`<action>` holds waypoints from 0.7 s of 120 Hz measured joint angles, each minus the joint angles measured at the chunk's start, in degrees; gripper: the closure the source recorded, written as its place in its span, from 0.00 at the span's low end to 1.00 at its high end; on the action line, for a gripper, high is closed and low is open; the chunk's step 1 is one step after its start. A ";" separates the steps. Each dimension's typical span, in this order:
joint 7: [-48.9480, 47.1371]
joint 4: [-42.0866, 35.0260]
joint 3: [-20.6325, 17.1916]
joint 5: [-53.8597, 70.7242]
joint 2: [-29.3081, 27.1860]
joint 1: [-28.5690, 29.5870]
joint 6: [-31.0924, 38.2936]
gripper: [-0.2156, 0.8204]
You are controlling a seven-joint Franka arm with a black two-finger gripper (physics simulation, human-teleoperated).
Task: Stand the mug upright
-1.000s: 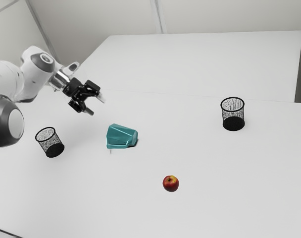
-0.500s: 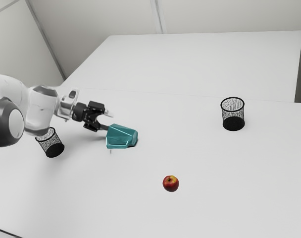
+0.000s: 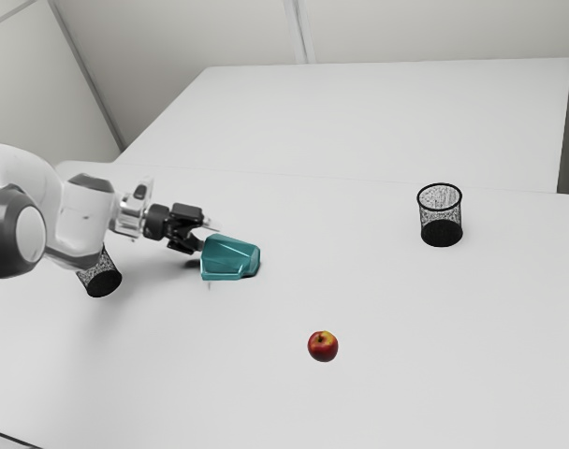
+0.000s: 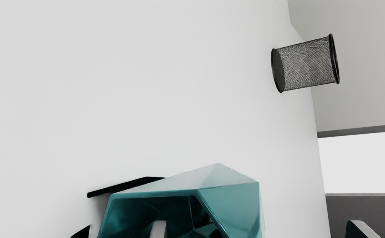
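From where I stand, the glossy teal, many-sided mug (image 3: 230, 258) lies on its side on the white table (image 3: 387, 309), its mouth turned toward the arm. The black two-finger claw (image 3: 207, 237) is right at that mouth, its fingers well apart: one looks to be inside the opening, the other out past the wall, with a gap there. Nothing is clamped.

My worry is the closing. The near wall sits off-centre between the fingers, so one may touch first and drag or roll the mug before the other meets it. Reaching deeper could be trouble too; the inner finger might butt against the inside and shove the mug along the table. Those slanted, shiny facets could well let a pinch slip, and a hold on one wall at the rim would probably leave the weight of the base to swing as the claw turns. Letting go while it leans would likely tip it back down.

I'd also watch the black wire-mesh bin (image 3: 102, 282) partly behind the arm, which a wide swing of the elbow might knock. The similar bin at the exterior view's right (image 3: 441, 217) and the red apple (image 3: 323, 346) are well apart from the mug and seem safe enough.
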 joint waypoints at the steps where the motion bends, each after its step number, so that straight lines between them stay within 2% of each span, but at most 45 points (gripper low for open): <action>1: 0.12 0.01 -0.01 -0.08 0.08 -0.07 0.02 0.22; 22: 2.26 0.02 -0.16 -1.50 0.64 -0.88 0.36 0.25; 27: 2.67 0.01 -0.16 -1.72 0.62 -1.04 0.42 0.32; 41: 3.13 -0.10 -0.17 -2.02 0.53 -1.33 0.42 0.62; 50: 3.26 -0.20 -0.17 -2.10 0.52 -1.38 0.37 0.74; 62: 3.39 -0.38 -0.17 -2.13 0.39 -1.40 0.31 0.84; 84: 3.52 -0.36 -0.14 -1.99 -0.09 -1.50 0.31 0.92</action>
